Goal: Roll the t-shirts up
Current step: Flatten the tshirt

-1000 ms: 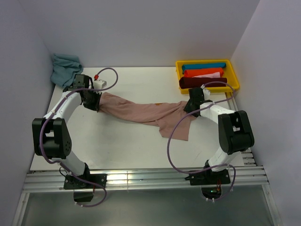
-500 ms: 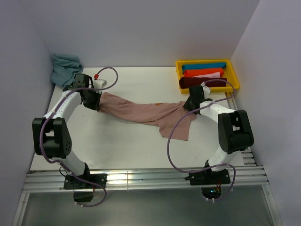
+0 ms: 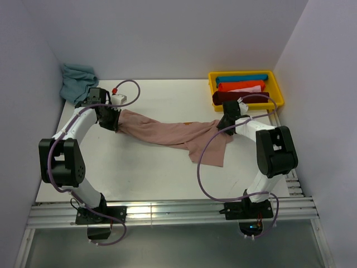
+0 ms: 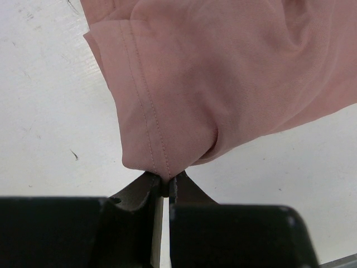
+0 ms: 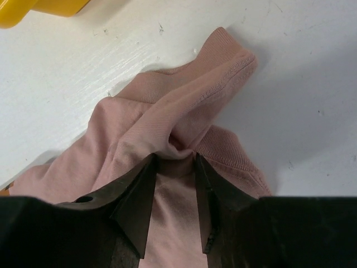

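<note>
A dusty pink t-shirt (image 3: 167,133) lies stretched across the table between both arms, with a flap hanging toward the near side at the right. My left gripper (image 3: 114,121) is shut on its left end; in the left wrist view the fingertips (image 4: 165,181) pinch a stitched hem of the t-shirt (image 4: 223,72). My right gripper (image 3: 223,124) is at the shirt's right end. In the right wrist view its jaws (image 5: 175,159) stand apart astride a bunched fold of the t-shirt (image 5: 167,111) near the ribbed collar, with cloth lying between the fingers.
A yellow bin (image 3: 277,92) at the back right holds rolled t-shirts: teal (image 3: 241,79), orange (image 3: 240,86) and dark red (image 3: 240,97). A crumpled teal cloth (image 3: 78,81) sits in the back left corner. A small white block is mounted on the left wrist.
The right gripper has crept slightly toward the back left along the shirt's end and its jaws have narrowed a little. The left arm and the shirt's left end have not moved.
</note>
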Robot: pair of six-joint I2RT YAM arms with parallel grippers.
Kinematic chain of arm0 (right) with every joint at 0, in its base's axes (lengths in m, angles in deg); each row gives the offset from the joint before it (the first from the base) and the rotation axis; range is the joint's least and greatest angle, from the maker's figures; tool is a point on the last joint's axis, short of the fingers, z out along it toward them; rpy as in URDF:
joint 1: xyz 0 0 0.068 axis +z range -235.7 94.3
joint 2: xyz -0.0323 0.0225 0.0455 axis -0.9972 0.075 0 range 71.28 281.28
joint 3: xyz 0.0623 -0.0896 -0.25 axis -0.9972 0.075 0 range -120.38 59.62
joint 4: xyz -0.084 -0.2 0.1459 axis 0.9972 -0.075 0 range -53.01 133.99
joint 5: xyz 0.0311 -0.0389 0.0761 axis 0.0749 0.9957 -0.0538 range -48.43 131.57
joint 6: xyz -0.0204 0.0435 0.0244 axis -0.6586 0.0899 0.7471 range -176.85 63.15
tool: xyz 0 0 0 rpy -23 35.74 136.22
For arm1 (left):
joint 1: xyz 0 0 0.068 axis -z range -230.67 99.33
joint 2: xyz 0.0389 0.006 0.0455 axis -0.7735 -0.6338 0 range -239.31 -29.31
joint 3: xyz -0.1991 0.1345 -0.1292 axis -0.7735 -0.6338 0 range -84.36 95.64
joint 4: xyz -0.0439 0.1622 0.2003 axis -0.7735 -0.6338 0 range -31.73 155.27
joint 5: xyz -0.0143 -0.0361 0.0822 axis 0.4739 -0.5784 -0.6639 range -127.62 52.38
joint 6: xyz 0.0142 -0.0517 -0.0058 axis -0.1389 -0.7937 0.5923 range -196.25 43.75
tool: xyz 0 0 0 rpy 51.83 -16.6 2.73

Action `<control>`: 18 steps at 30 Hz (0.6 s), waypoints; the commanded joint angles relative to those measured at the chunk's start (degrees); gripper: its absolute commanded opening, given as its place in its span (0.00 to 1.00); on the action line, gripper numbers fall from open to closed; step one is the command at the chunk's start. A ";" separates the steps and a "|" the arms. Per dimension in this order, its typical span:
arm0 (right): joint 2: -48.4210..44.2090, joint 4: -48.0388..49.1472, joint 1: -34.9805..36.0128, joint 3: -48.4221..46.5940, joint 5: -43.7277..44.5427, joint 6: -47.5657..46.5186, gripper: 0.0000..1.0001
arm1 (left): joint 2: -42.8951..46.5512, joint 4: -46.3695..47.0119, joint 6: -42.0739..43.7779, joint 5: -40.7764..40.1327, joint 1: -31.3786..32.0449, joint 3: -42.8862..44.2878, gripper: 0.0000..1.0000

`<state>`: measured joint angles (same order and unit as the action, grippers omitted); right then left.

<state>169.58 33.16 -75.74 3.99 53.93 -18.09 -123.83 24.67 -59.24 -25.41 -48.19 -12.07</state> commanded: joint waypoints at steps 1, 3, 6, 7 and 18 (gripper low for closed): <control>0.75 -0.95 -0.46 -1.40 0.38 1.31 0.40 | -0.49 -0.01 0.91 1.59 -0.20 2.33 0.09; 0.40 -0.77 -0.46 -1.32 0.38 1.40 0.33 | -0.66 -0.01 0.91 1.77 -0.20 2.42 0.09; 0.05 -0.94 -0.46 -1.67 0.21 1.32 0.20 | -0.40 -0.01 0.91 1.59 -0.20 2.50 0.09; 0.05 -1.38 -0.46 -2.10 0.21 1.05 0.12 | -0.40 -0.01 0.91 1.59 -0.28 2.68 0.09; -16.46 -7.36 -0.38 -1.58 2.49 0.52 0.00 | 0.39 -1.50 0.74 1.68 -0.20 4.61 0.03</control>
<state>161.04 27.96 -75.74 3.99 54.19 -17.30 -124.09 23.75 -59.17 -25.24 -48.19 -10.06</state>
